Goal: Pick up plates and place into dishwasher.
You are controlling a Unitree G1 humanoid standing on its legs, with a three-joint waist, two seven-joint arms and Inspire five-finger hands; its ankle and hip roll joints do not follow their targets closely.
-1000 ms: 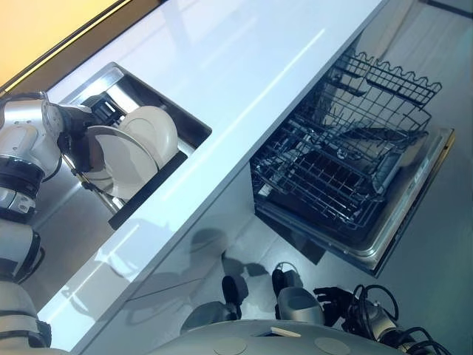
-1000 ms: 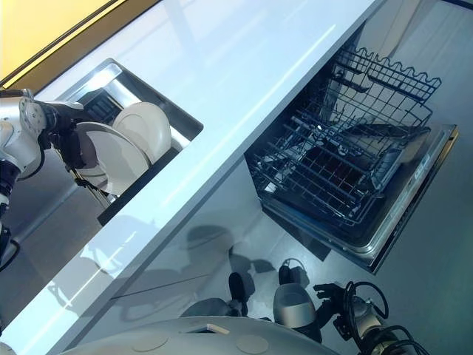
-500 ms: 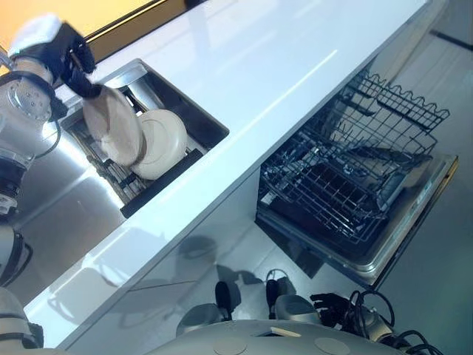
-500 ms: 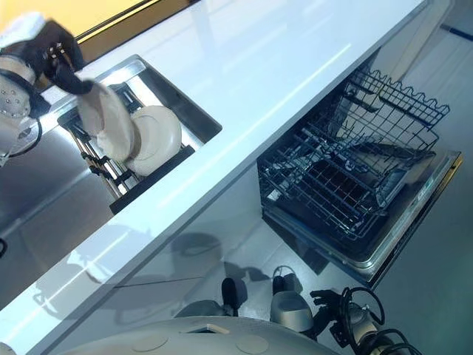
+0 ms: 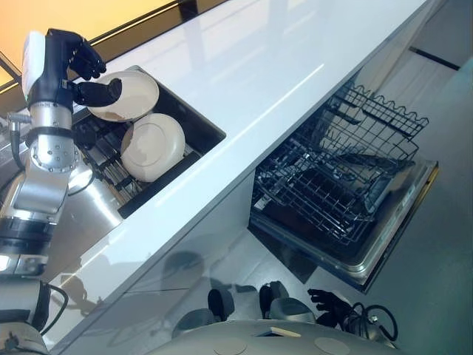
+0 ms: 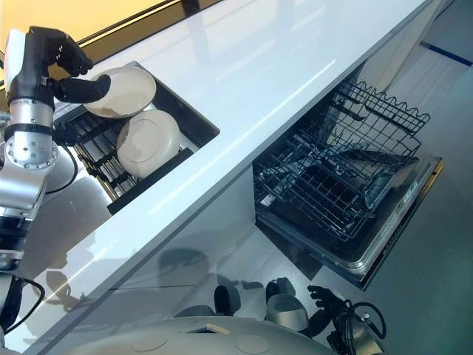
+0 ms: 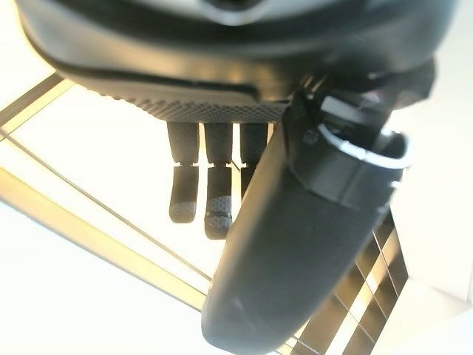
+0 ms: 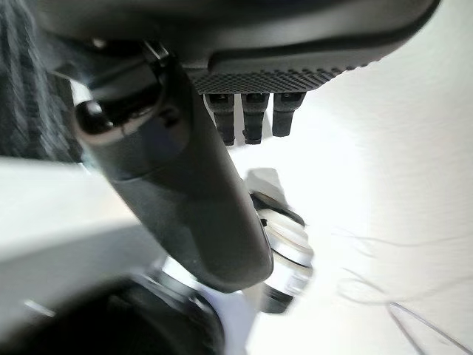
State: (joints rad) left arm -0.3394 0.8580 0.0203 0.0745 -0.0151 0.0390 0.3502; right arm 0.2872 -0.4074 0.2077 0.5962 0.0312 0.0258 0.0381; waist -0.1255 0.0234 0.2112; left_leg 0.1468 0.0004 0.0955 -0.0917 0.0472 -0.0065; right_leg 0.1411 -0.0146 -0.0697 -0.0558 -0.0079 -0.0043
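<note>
My left hand (image 5: 77,70) is raised over the sink (image 5: 201,124), empty, just above a cream plate (image 5: 137,95), its thumb over the plate's face. The plate rests tilted at the back of the sink. A second cream plate (image 5: 153,146) leans upright in the dark dish rack (image 5: 111,166) inside the sink. To the right, under the counter, the dishwasher (image 5: 403,214) stands open with its wire rack (image 5: 325,188) pulled out. My right hand (image 5: 325,302) hangs low near the floor, fingers relaxed and holding nothing.
A long white countertop (image 5: 244,66) runs between the sink and the dishwasher. The upper wire basket (image 5: 380,122) juts out above the lower rack. The lowered dishwasher door (image 5: 384,248) sticks out into the grey floor space.
My left hand has let go of the plate, which now rests at the back of the sink. The second plate stayed in the rack.
</note>
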